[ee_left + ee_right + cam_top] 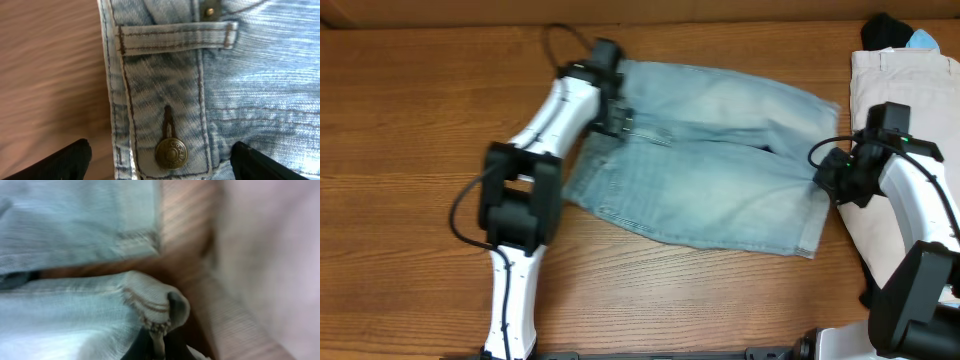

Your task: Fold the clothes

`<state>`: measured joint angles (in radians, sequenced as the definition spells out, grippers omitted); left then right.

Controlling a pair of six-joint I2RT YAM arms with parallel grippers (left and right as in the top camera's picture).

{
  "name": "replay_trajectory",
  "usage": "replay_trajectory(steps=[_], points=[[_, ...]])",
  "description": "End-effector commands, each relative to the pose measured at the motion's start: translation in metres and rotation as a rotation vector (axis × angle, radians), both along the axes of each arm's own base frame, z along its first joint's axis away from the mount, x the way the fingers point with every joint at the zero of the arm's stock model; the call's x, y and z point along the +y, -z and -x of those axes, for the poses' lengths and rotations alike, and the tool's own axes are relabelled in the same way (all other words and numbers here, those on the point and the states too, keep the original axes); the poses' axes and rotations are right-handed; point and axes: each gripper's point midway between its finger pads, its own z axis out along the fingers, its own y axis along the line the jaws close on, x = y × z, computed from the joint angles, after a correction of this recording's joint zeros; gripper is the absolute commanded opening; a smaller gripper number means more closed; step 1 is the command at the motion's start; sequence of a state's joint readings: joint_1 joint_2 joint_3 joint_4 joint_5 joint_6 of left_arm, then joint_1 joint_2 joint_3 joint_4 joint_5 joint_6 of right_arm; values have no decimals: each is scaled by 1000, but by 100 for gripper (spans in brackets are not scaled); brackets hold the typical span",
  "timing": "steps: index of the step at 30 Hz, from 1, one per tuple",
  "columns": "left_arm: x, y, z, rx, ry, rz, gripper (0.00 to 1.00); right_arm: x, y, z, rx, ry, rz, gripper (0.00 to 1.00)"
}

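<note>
Limp hem of the shorts is bunching in the clenched jaws of the right gripper (left gripper, jaws released, is hovering over the sturdier waistband, probably the firmer hold).

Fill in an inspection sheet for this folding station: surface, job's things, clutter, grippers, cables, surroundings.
Surface: wooden table, bare wood showing around the garment.
Job's things: denim shorts spread out, waistband toward the left arm, leg hems toward the right arm.
Clutter: beige garment at the right edge; black item and light-blue item behind it.
Grippers: left gripper open, fingers either side of the waistband button; right gripper shut on a bunched leg hem.
Cables: black cables looping along both arms.
Surroundings: nothing seen.
</note>
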<state>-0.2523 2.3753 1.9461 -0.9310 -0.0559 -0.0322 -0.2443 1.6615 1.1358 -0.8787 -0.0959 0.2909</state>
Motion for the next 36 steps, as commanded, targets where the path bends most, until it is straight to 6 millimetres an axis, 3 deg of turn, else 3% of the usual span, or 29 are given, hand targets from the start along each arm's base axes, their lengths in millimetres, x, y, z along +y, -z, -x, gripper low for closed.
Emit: replay_trajectory(steps=[1, 4, 6, 7, 8, 9, 10, 12, 16, 18, 21, 24, 28, 32, 36], points=[[121, 41, 27, 153, -235, -209, 91, 8, -13, -20, -80, -6, 24, 4], [153, 42, 34, 191, -291, -178, 94, 19, -13, -31, -108, -23, 20, 4], [156, 44, 35, 207, -257, -138, 96, 25, -9, -35, -112, -41, 12, 18], [157, 44, 35, 210, -234, -134, 99, 30, -5, -37, -110, -54, 2, 28], [158, 43, 35, 209, -219, -138, 99, 34, -2, -39, -112, -68, -8, 44], [157, 39, 33, 202, -194, -142, 98, 42, -1, -43, -124, -108, -28, 68], [157, 31, 28, 182, -188, -141, 100, 47, -2, -45, -134, -137, -42, 79], [156, 7, 15, 123, -195, -127, 100, 49, -11, -43, -127, -140, -46, 90], [154, -78, 4, -19, -262, -65, 100, 51, -49, -32, -116, -143, -49, 97], [153, -124, 16, -75, -432, -3, 100, 58, -69, -19, -118, -137, -54, 98], [155, -150, 46, -43, -657, 68, 100, 68, -73, 7, -45, -86, -74, 98], [155, -152, 84, 73, -816, 75, 98, 84, -62, 29, 49, -22, -101, 100], [151, -127, 124, 232, -1023, 24, 93, 102, -44, 40, 99, 55, -127, 100], [147, -99, 142, 276, -1080, 7, 92, 106, -32, 39, 90, 42, -127, 100], [140, -87, 167, 189, -1169, 49, 91, 106, -31, 34, 64, 6, -121, 100]])
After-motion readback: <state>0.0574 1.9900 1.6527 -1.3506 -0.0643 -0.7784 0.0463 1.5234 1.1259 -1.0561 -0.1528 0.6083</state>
